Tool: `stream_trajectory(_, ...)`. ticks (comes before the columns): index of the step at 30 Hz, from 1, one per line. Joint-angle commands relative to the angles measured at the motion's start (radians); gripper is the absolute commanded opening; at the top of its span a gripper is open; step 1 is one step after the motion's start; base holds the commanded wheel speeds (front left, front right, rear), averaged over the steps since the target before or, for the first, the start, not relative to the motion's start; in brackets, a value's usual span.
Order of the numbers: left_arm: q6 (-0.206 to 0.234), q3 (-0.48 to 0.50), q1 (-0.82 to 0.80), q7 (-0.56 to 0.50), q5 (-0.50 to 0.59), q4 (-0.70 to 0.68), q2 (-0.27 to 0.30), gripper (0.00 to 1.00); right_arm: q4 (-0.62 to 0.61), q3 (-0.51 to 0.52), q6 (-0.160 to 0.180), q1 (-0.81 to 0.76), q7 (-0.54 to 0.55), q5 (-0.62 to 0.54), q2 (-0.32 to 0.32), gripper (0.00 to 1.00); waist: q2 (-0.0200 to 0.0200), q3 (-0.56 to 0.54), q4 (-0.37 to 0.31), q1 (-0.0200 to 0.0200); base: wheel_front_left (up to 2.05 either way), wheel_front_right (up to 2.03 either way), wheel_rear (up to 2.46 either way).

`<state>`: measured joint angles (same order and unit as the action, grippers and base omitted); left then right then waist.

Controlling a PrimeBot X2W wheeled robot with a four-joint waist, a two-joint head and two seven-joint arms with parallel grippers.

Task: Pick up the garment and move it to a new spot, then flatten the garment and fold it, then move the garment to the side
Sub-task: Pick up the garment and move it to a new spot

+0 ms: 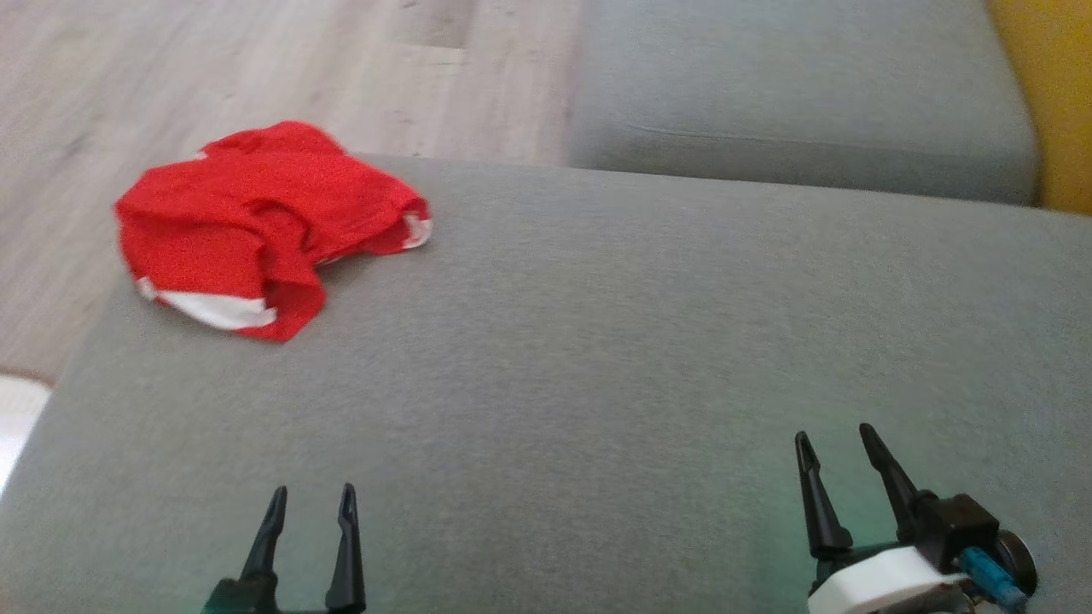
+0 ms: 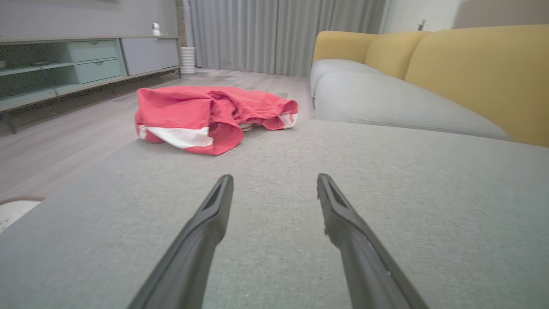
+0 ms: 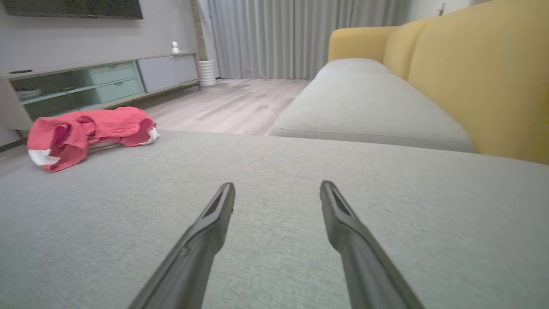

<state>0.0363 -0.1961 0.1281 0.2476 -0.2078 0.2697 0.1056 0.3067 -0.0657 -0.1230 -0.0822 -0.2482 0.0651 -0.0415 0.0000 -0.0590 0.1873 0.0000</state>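
A crumpled red garment (image 1: 256,222) with white trim lies bunched at the far left corner of the grey sofa cushion (image 1: 597,341). It also shows ahead and to the left in the left wrist view (image 2: 201,116) and far left in the right wrist view (image 3: 85,137). My left gripper (image 1: 311,497) hovers low over the near edge of the cushion, open and empty, well short of the garment. At the lower right, my right gripper (image 1: 836,439) is open too, with nothing between its fingers, far from the garment.
A second grey seat cushion (image 1: 793,94) lies beyond, with yellow backrests (image 3: 484,81) on the right. Wooden floor (image 1: 171,77) runs past the cushion's left and far edges. A low TV cabinet (image 2: 85,64) and grey curtains (image 2: 279,34) stand across the room.
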Motion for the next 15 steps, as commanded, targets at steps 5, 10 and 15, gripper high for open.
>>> stream_trajectory(5,0.013,0.038,-0.047,0.002,-0.01,-0.045,0.022,1.0,-0.031,-0.04,-0.008,0.045,-0.014,0.021,-0.009,1.0,0.0,-0.002,0.149,0.0,0.0,0.0,0.0)
stream_trajectory(10,0.023,0.048,-0.036,-0.002,-0.018,-0.065,0.032,1.0,-0.03,-0.054,-0.008,0.053,-0.014,0.03,-0.009,1.0,0.0,0.0,0.211,0.0,0.0,0.0,0.0)
stream_trajectory(15,0.029,0.058,-0.026,-0.001,-0.029,-0.079,0.039,1.0,-0.028,-0.057,-0.008,0.058,-0.014,0.031,-0.009,1.0,0.0,0.005,0.233,0.0,0.0,0.0,0.0)
